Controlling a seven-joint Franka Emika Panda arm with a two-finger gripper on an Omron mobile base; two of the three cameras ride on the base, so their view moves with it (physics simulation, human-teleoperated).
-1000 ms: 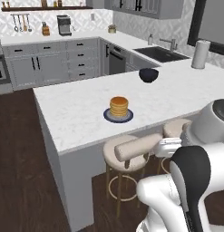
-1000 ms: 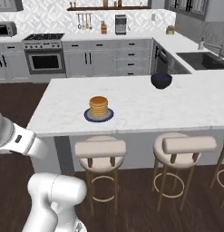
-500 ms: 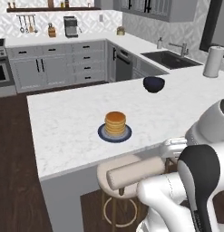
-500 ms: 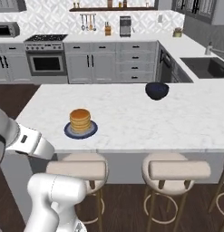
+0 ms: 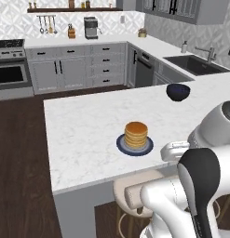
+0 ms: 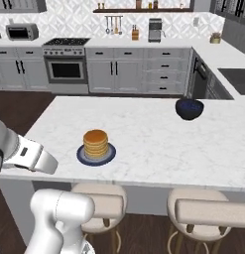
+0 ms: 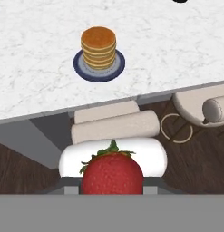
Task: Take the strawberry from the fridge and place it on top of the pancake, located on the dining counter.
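In the hand view a red strawberry (image 7: 112, 174) with green leaves sits at the bottom, and my gripper (image 7: 112, 188) is shut on it. The gripper hangs off the near edge of the dining counter (image 7: 177, 50), above a stool. Farther along that view stands the pancake (image 7: 99, 45), a golden-brown stack on a round dark-blue plate (image 7: 84, 70). The pancake (image 5: 136, 134) rests near the counter's front edge (image 5: 88, 125) in the left base view. In the right base view the pancake (image 6: 95, 143) is left of centre on the counter (image 6: 153, 139). The fridge is out of view.
A dark-blue bowl (image 5: 178, 91) (image 6: 189, 108) stands farther back on the slab. Cushioned stools (image 7: 115, 127) (image 6: 208, 213) line the near side under the counter's edge. Wall counters with a sink (image 5: 195, 64) and an oven (image 6: 64, 64) lie beyond a strip of dark floor.
The whole picture has shifted in both base views, so the base has moved closer to the counter and turned left. The pancake sits in a different place in each view. The grip has not changed.
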